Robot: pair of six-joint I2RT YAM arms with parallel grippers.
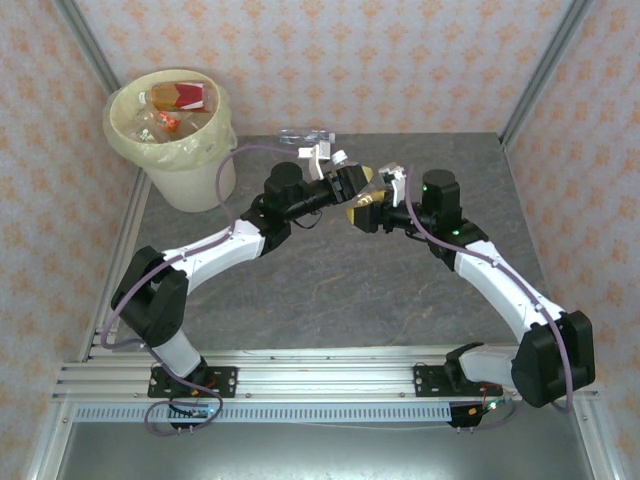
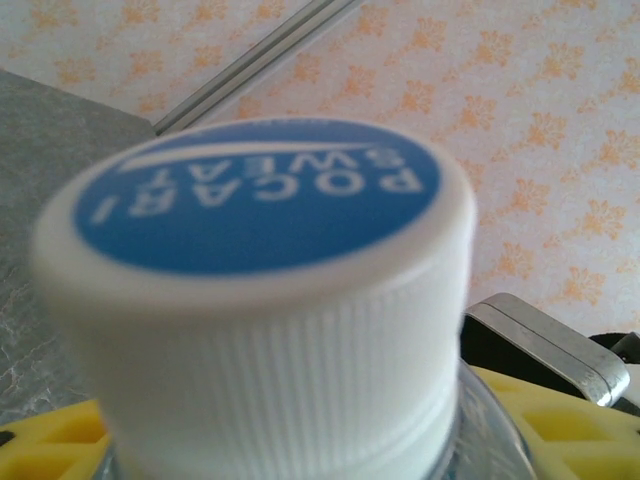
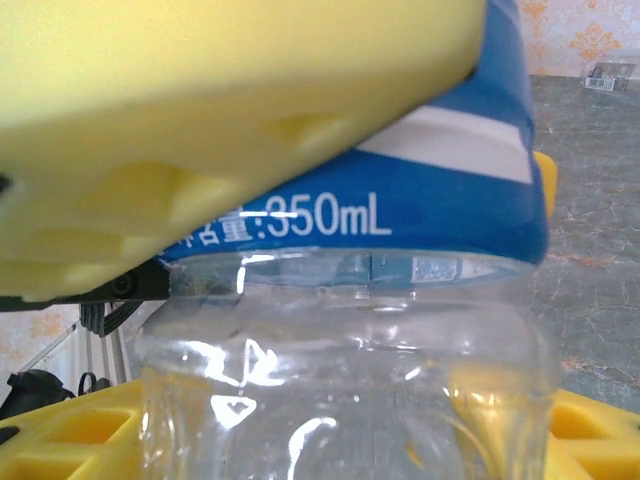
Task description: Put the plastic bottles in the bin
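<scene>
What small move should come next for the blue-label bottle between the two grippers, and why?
Probably open the right gripper and draw it back: the left gripper seems to be closing on the bottle, and the bin stands on the left arm's side.

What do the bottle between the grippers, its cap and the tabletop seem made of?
Bottle: clear, glossy thin plastic, going by see-through walls and sharp highlights; its blue label looks like printed film. Cap: opaque white plastic, ribbed sides, fairly matte. Tabletop: grey with pale veins, stone or a laminate imitating it; cannot tell which.
</scene>
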